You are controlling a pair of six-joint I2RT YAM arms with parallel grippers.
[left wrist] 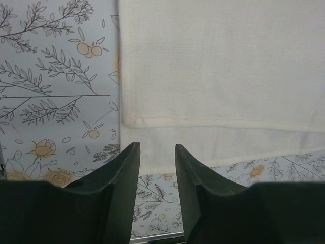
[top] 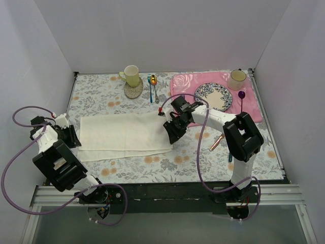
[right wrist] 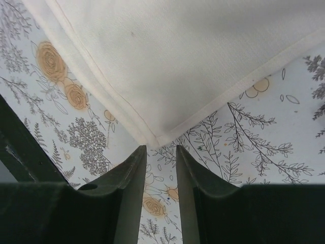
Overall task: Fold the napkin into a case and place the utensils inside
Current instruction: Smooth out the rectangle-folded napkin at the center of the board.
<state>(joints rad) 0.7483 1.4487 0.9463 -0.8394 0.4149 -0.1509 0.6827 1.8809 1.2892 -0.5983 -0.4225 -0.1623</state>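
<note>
Left gripper: released, jaws a narrow gap apart, nothing between them. It is poised at the left short edge of the napkin.

Right gripper: released, jaws narrowly parted and holding nothing. Its tips are just short of the napkin's near right corner.

Napkin: one, cream-white, lying flat mid-bench between the two grippers. Two layers show at its near edge.

Utensils: one copper knife on the floral bench, right of the right gripper. One gold-bowled spoon at the far side, just beside one blue-handled spoon.

Other items:
- Two cups: one yellow mug on a coaster, and one cup on the pink placemat.
- One patterned plate.
- One purple utensil.
</note>
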